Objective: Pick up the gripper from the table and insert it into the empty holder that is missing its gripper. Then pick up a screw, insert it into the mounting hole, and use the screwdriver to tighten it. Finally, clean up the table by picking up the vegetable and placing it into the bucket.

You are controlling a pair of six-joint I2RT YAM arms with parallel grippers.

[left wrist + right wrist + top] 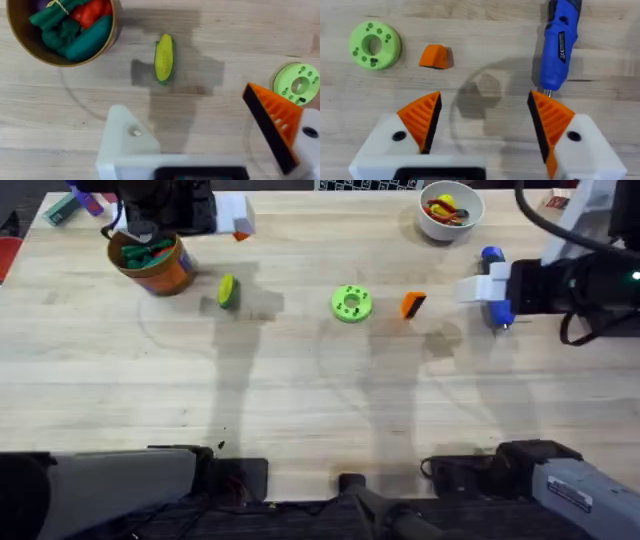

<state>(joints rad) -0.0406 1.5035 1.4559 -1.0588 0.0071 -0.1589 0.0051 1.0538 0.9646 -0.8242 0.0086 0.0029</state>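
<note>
Loose orange ribbed gripper [435,56] lies on pale wood beside a holed green disc [374,44], while the right gripper [482,122] hovers open by the blue screwdriver [559,42].

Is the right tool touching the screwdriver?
Apart. In the right wrist view the right tool is open, and it hovers well above the table, though its orange pad seems to meet the screwdriver's metal tip.

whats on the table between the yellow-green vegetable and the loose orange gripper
In the overhead view, the green disc with holes lies between the vegetable and the loose orange gripper; otherwise bare wood.
</note>
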